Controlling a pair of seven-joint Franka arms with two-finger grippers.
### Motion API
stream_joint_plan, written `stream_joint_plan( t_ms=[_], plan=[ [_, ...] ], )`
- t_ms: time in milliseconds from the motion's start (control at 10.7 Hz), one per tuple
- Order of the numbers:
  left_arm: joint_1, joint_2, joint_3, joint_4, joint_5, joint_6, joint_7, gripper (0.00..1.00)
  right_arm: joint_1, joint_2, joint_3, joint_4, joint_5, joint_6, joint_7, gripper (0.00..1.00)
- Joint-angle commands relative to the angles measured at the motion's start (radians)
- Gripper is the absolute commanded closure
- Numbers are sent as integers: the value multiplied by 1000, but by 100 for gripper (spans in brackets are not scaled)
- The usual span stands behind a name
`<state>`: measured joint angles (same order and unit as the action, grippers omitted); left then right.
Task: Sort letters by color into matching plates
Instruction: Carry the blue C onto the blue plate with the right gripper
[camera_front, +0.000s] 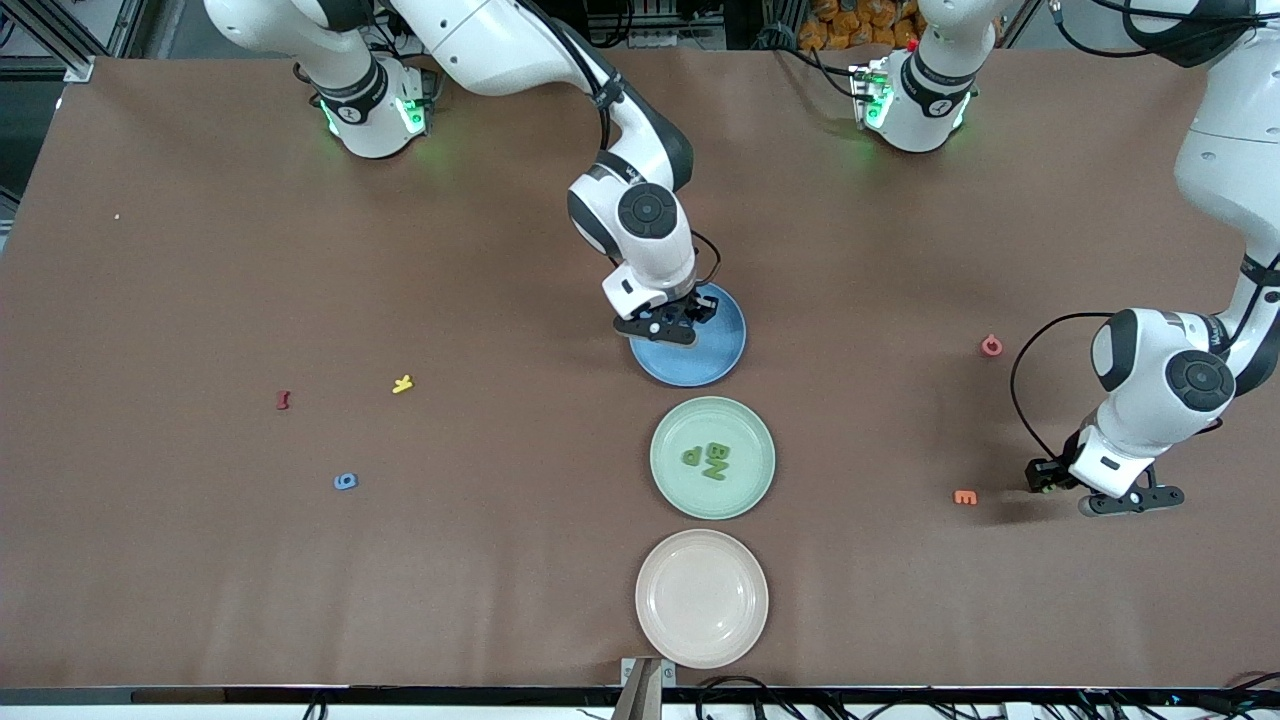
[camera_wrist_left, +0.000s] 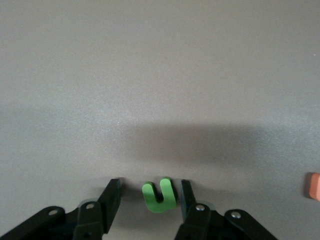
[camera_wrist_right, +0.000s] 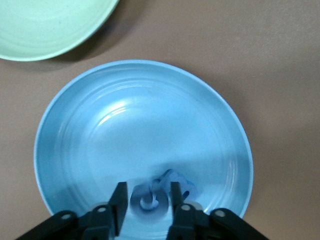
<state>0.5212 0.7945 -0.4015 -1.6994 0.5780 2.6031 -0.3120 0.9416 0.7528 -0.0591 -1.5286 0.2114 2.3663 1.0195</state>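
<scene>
Brown table covering (camera_front: 200, 580) forms the field, with both arm bases along its upper edge in the front view.

Left gripper (camera_wrist_left: 150, 200): fingers (camera_wrist_left: 111, 197) spread, straddling a green letter (camera_wrist_left: 159, 196) that lies flat on the covering between them with a gap on each side; nothing is grasped yet. In the front view this gripper (camera_front: 1060, 480) sits low at the left arm's end of the table, just beside an orange letter (camera_front: 965, 496).

Right gripper (camera_wrist_right: 146, 199): fingers (camera_wrist_right: 120, 200) close on either side of a blue letter (camera_wrist_right: 147, 202) over the floor of the blue plate (camera_wrist_right: 142, 100), another blue piece (camera_wrist_right: 177, 181) touching it. The letter is just being let go. In the front view the gripper (camera_front: 672, 322) hangs over that plate (camera_front: 715, 355).

Step in hand, as judged: a blue letter is being delivered while the left arm sets up a pick. The next move calls for the left fingers to close squarely on the green letter, then carry it to the green plate (camera_front: 670, 480), which holds other green letters (camera_front: 708, 460). One blue letter (camera_front: 345, 481) remains toward the right arm's end.

Outward: beige-pink plate (camera_front: 650, 620) nearest the camera; yellow (camera_front: 402, 384), dark red (camera_front: 283, 400) and pink (camera_front: 991, 346) letters scattered.

Writing: the plated green letters look like P, B and N; the orange one like M. No brand or label is readable.
</scene>
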Motion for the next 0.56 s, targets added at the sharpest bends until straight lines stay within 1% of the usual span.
stream_joint_plan(
  t_ms=[0, 94, 188, 375, 469],
  plan=[
    [-7, 0, 3, 15, 20, -31, -29, 55, -13, 25, -1, 36, 0, -15, -50, 0],
    [-7, 0, 3, 14, 20, -31, -29, 61, -17, 20, -7, 36, 3, -42, -112, 0],
    [-7, 0, 3, 14, 19, -31, -29, 68, -20, 17, -11, 36, 3, -67, -128, 0],
    [-7, 0, 3, 14, 20, -31, -29, 87, -58, 3, -13, 36, 2, -70, -150, 0],
    [-7, 0, 3, 14, 22, -31, -29, 98, -78, -6, -19, 36, 3, -82, -177, 0]
  ],
)
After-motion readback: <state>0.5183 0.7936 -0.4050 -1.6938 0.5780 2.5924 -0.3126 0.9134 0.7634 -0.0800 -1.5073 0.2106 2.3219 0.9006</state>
